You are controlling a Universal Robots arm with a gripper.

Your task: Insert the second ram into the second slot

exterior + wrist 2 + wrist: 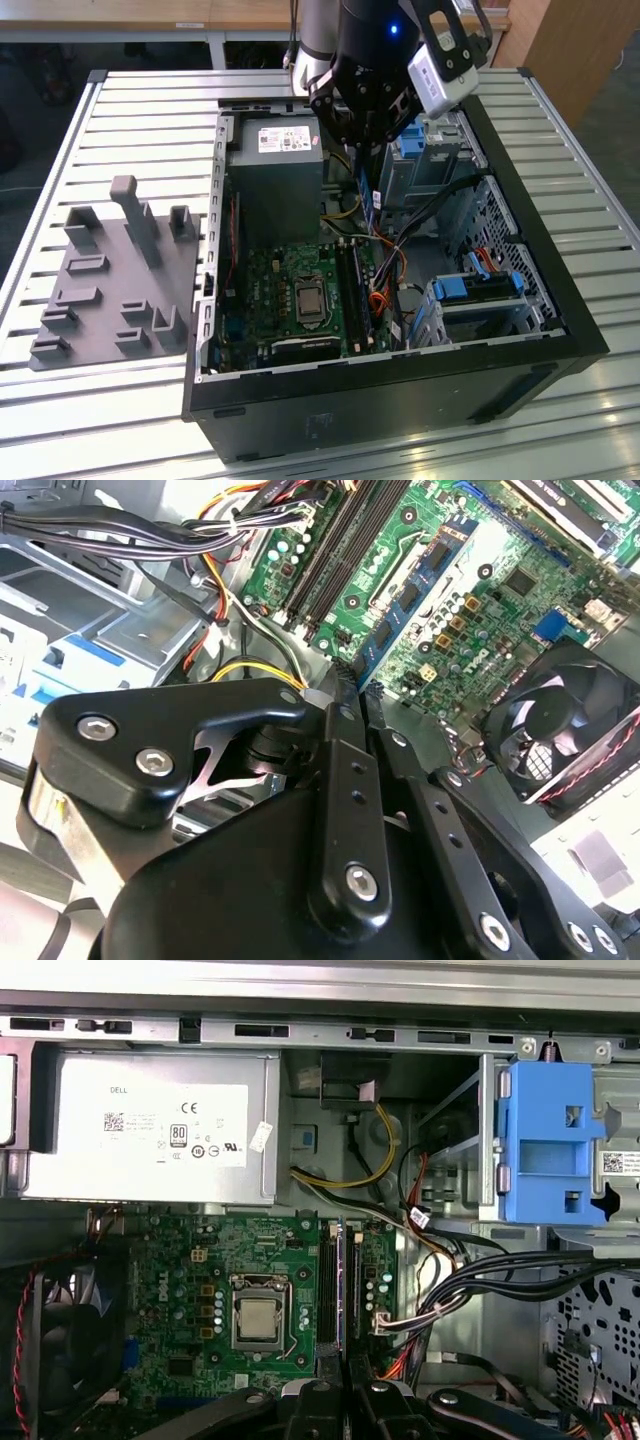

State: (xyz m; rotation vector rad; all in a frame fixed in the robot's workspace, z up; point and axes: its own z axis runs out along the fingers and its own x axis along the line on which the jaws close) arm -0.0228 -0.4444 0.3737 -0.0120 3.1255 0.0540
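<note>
one claw (365,150) hangs over the open case (380,400) on the worktop (150,110), clamped on the one ram (408,598), edge-down above two dark slots (326,1280); cables (480,1280) crowd one side.

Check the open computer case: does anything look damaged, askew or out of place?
Nothing stands out. The gripper is clamped on the ram, above the motherboard inside the case. No damage or spill shows.
</note>
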